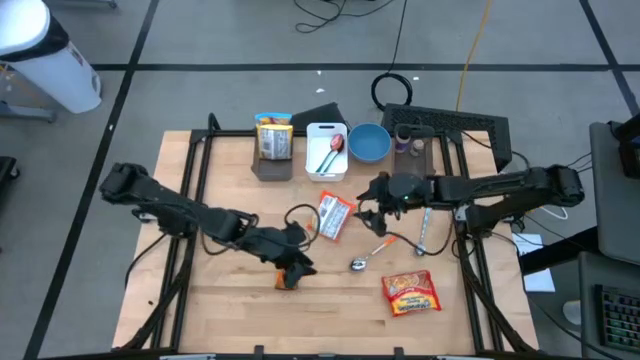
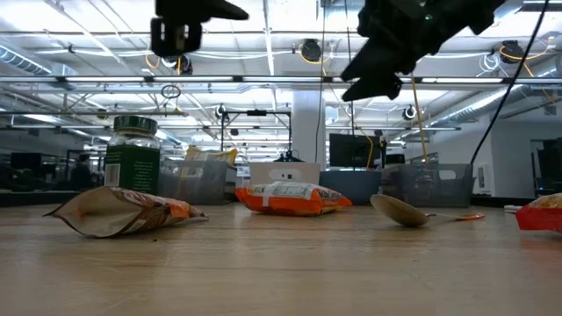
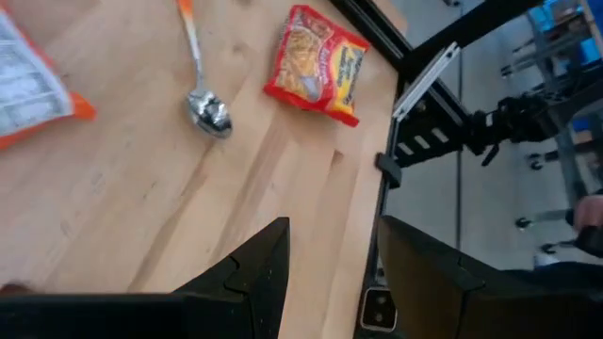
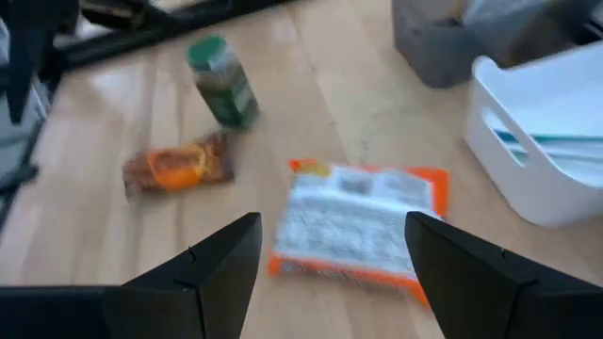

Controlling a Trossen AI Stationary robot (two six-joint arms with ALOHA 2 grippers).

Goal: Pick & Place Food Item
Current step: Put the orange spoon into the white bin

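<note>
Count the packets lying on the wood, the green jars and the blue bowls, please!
Packets: 3 (white packet, red packet, brown packet)
Green jar: 1
Blue bowl: 1
Total: 5

You've got a pale wood table [image 1: 230, 300], smooth and matt, with visible grain. The spoon [image 3: 208, 111] has a shiny metal bowl, and the noodle packet [image 3: 317, 64] and white-orange pouch [image 4: 358, 224] are glossy plastic film. The white tray [image 4: 537, 141] looks like smooth matt plastic; the jar [image 2: 133, 154] has a shiny lid.
</note>
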